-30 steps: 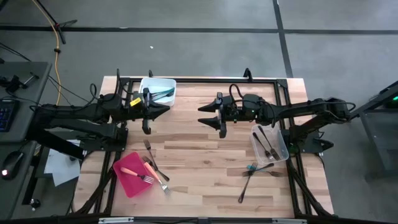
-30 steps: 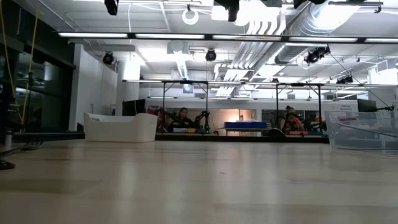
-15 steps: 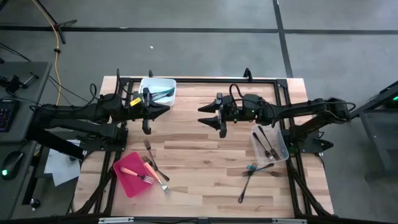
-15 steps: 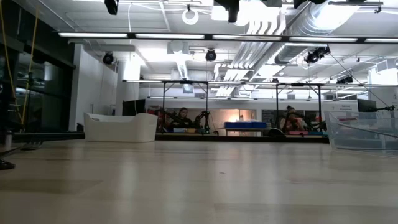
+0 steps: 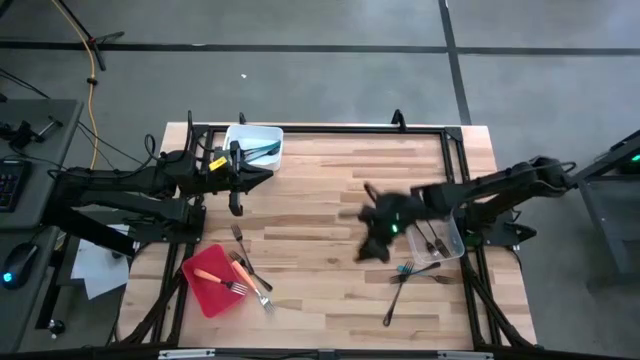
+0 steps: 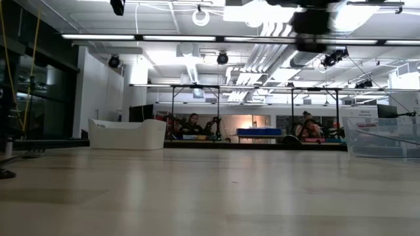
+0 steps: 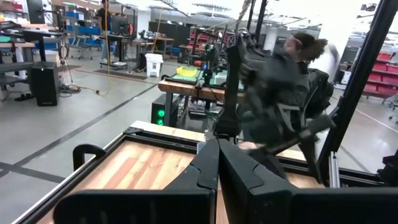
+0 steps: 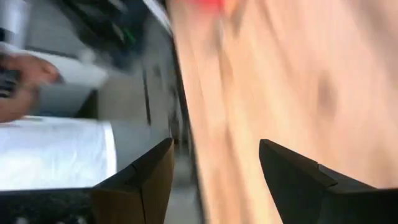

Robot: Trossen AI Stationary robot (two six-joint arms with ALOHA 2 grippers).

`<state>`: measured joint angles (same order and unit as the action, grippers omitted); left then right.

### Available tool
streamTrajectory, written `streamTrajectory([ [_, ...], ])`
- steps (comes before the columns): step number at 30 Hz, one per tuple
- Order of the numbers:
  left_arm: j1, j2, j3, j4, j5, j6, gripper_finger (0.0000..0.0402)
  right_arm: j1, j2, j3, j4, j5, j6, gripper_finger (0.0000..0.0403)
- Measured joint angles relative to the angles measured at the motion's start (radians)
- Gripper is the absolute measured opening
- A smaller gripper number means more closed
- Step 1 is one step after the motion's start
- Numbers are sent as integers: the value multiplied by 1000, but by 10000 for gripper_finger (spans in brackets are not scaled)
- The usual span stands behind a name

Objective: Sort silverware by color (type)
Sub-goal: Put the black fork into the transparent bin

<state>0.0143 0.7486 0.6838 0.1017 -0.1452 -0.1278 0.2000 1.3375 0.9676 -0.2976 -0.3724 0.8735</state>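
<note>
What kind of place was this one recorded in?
Probably a robotics lab or workshop hall: bare silver ceiling ducts over long strip lights, other black-framed workbenches standing farther back, and red parts bins on shelving along the wall.

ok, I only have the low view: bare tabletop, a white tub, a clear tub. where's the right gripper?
Observer: The right gripper is above the table, just beside the clear tub, open and holding nothing.
Operator: and the left one?
Observer: The left gripper is shut, next to the white tub.
Operator: anything unsorted?
Observer: Yes. Loose forks lie beside the red tray, and more lie on the wood in front of the clear tub.
</note>
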Motion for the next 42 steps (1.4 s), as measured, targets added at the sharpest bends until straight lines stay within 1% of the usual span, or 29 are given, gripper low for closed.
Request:
streamTrajectory([
  [3, 0, 0, 0, 0, 0, -1, 0, 107, 4, 0, -169, 2, 273, 220],
  [4, 0, 0, 0, 0, 0, -1, 0, 141, 4, 0, -207, 16, 360, 220],
  [7, 0, 0, 0, 0, 0, -1, 0, 237, 4, 0, -314, 86, 621, 220],
  [11, 0, 0, 0, 0, 0, -1, 0, 340, 10, 0, -391, 234, 956, 220],
  [12, 0, 0, 0, 0, 0, -1, 0, 361, 14, 0, -411, 271, 1029, 220],
  [14, 0, 0, 0, 0, 0, -1, 0, 394, 31, 0, -447, 312, 1158, 220],
  [17, 0, 0, 0, 0, 0, -1, 0, 431, 82, 0, -484, 318, 1283, 220],
  [21, 0, 0, 0, 0, 0, -1, 0, 452, 165, 0, -461, 315, 1389, 220],
  [28, 0, 0, 0, 0, 0, -1, 0, 453, 308, 0, -353, 274, 1422, 220],
  [33, 0, 0, 0, 0, 0, 0, 0, 453, 391, 0, -319, 237, 1451, 216],
  [35, 0, 0, 0, 0, 0, 0, 0, 453, 412, 0, -318, 236, 1457, 207],
  [38, 0, 0, 0, 0, 0, 0, 0, 447, 435, 5, -315, 231, 1460, 183],
  [42, 0, 0, 0, 0, 0, 0, 0, 437, 452, 5, -320, 231, 1458, 130],
])
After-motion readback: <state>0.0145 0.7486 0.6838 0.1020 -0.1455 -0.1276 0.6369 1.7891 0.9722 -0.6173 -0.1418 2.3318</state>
